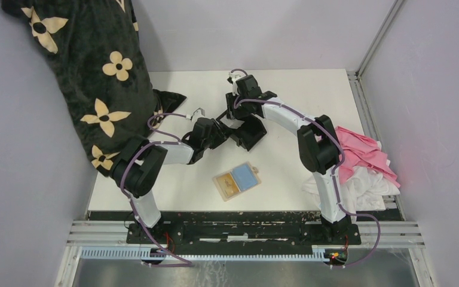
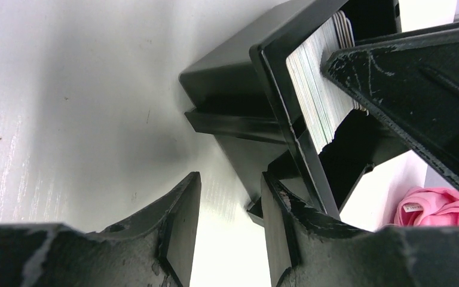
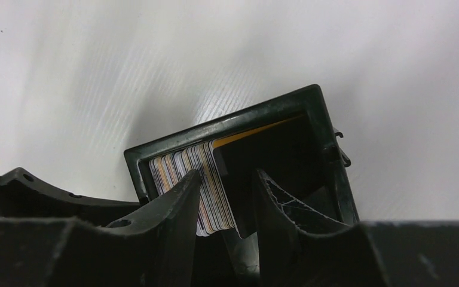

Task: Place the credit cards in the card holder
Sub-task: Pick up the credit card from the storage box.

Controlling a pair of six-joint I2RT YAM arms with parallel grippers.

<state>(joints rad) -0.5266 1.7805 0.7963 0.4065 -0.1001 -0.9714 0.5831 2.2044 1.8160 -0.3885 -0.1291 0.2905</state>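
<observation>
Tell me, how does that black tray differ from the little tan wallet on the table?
The tray is black and boxy; the wallet is tan and lies flat. The tray holds a thick stack of cards standing on edge; the wallet shows only a blue card and a yellow card lying flat. The tray sits farther back on the table than the wallet. Both carry cards.
</observation>
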